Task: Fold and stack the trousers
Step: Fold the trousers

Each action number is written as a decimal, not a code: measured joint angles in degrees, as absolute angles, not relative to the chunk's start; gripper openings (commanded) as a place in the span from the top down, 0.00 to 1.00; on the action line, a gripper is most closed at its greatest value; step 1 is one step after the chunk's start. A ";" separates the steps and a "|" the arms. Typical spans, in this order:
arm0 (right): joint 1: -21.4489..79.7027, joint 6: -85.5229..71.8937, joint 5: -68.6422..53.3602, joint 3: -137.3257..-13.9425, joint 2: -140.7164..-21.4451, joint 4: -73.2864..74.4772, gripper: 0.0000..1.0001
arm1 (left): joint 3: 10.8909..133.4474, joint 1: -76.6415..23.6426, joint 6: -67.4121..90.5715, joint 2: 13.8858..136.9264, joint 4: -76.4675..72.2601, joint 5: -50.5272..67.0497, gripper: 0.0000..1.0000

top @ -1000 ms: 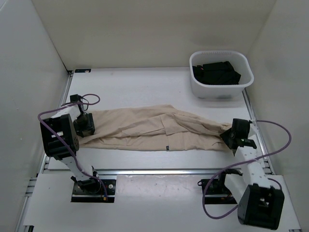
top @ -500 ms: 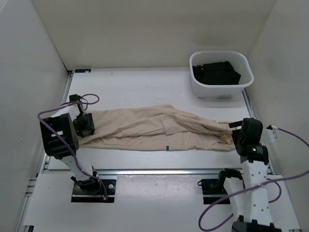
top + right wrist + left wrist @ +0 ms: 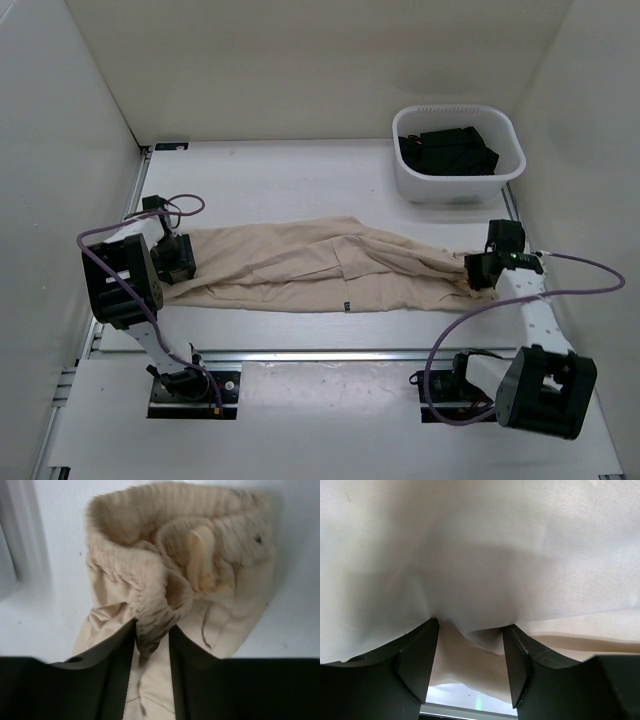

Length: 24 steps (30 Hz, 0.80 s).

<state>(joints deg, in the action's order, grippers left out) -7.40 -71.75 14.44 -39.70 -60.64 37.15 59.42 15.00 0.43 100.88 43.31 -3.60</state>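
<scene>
Trousers [image 3: 320, 270]: your right gripper [image 3: 478, 268] is re-clamping the waistband [image 3: 150, 600] wedged between its fingers after swinging back. Your left gripper [image 3: 470, 627] is staying apart, straddling cloth, so you are probably readying the first fold.

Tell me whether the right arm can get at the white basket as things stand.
Probably yes: only bare table lies between the right gripper and the white basket. But it pinches the waistband of the trousers, which would drag along.
</scene>
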 measured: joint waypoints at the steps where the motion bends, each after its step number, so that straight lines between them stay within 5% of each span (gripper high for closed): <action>1: -7.77 -71.79 14.59 -40.62 -62.28 36.45 0.80 | 59.42 15.03 0.43 100.88 43.31 -3.57 0.35; 3: -8.12 -70.22 14.57 -43.24 -66.72 35.29 0.99 | 59.40 15.05 0.43 100.90 43.31 -3.55 0.35; 10: -8.25 -55.81 8.84 -61.39 -84.23 29.15 1.00 | 59.40 15.09 0.51 100.92 43.29 -3.09 0.38; 20: -13.26 -47.27 1.28 -33.04 -56.03 28.38 1.00 | 59.40 15.55 0.56 101.10 43.31 -2.33 0.38; 23: -17.93 -47.62 0.86 -29.65 -58.54 31.14 0.85 | 59.42 15.55 0.56 101.10 43.31 -2.33 0.38; 24: -19.66 -47.72 0.69 -29.28 -60.27 31.46 0.69 | 59.42 15.55 0.54 101.10 43.31 -2.33 0.38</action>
